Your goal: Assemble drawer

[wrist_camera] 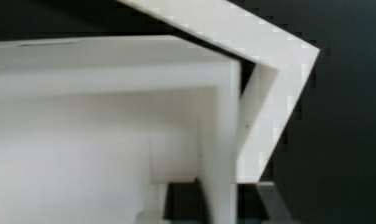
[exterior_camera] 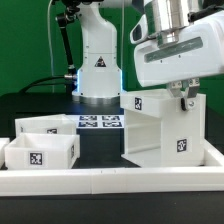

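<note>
The drawer's tall white case (exterior_camera: 150,135) stands at the exterior view's right, open side facing left, with square tags on it. My gripper (exterior_camera: 184,98) reaches down from above onto its top right edge. In the wrist view a thin white wall of the case (wrist_camera: 252,110) runs between my two dark fingers (wrist_camera: 181,205), and the gripper (wrist_camera: 219,205) is shut on that wall. Two smaller tray boxes sit at the left, one behind (exterior_camera: 50,127) and one in front (exterior_camera: 40,152) with a tag on its face.
The marker board (exterior_camera: 100,122) lies flat between the trays and the case. The long low white rail (exterior_camera: 110,182) runs along the front. The arm's base (exterior_camera: 98,75) stands behind the marker board.
</note>
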`<action>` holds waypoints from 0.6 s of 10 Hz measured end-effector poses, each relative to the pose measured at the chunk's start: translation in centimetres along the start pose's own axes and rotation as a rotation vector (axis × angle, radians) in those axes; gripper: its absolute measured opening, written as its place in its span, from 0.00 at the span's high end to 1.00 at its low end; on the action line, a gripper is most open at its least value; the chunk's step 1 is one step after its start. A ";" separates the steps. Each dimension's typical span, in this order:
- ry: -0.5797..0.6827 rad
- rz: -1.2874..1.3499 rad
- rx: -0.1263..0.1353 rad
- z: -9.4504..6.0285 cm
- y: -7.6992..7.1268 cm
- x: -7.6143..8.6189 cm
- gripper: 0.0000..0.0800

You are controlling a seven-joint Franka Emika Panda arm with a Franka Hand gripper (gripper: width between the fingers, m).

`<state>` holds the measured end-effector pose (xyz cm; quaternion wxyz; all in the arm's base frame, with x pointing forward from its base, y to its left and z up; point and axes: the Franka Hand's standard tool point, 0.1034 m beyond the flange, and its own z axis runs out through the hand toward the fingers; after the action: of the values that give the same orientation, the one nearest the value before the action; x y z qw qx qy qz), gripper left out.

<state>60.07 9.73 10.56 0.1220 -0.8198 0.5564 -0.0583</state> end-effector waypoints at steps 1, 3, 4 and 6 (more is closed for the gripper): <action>-0.007 0.063 0.005 0.0 -0.1 -0.2 0.94; -0.021 0.157 0.007 0.1 -0.3 0.1 0.94; -0.028 0.254 0.016 0.2 -0.6 0.7 0.94; -0.039 0.373 0.024 0.5 -1.2 1.5 0.94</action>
<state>61.84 8.88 10.39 0.1513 -0.7020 0.6955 -0.0256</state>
